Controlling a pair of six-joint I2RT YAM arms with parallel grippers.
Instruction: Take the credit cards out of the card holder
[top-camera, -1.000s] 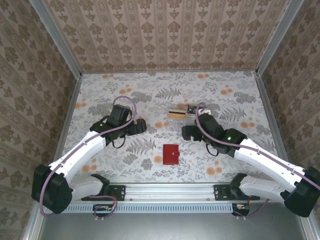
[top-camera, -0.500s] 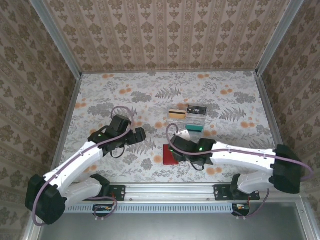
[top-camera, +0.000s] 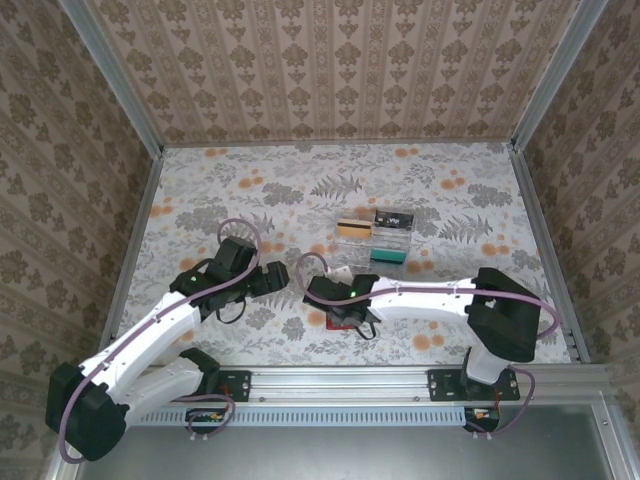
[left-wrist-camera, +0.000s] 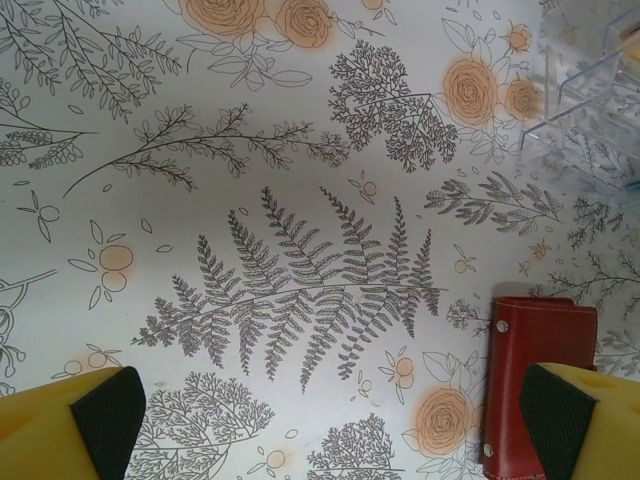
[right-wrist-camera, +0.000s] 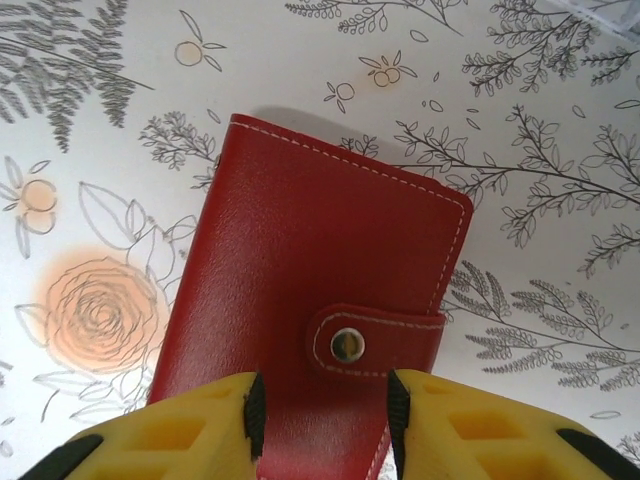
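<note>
The closed red card holder (right-wrist-camera: 320, 290) lies flat on the floral table, its snap tab (right-wrist-camera: 372, 343) fastened. My right gripper (right-wrist-camera: 322, 420) hovers open right over its near part, one yellow finger on each side of the tab. From above, the right gripper (top-camera: 342, 308) covers most of the card holder (top-camera: 325, 320). Behind it lie three credit cards: tan-gold (top-camera: 352, 227), black (top-camera: 393, 219) and teal (top-camera: 388, 256). My left gripper (top-camera: 270, 278) hangs wide open to the left with nothing in it. In its wrist view the card holder (left-wrist-camera: 535, 375) sits by its right finger (left-wrist-camera: 560, 425).
Clear plastic card stands (left-wrist-camera: 590, 90) sit under and around the three cards at the back centre. Patterned walls and metal rails (top-camera: 130, 250) enclose the table. The arm bases are bolted to the near rail (top-camera: 340, 380).
My right arm has swung from beside the cards, leftward and nearer, to sit over the red card holder. My left arm has drawn back a little toward the near left.
</note>
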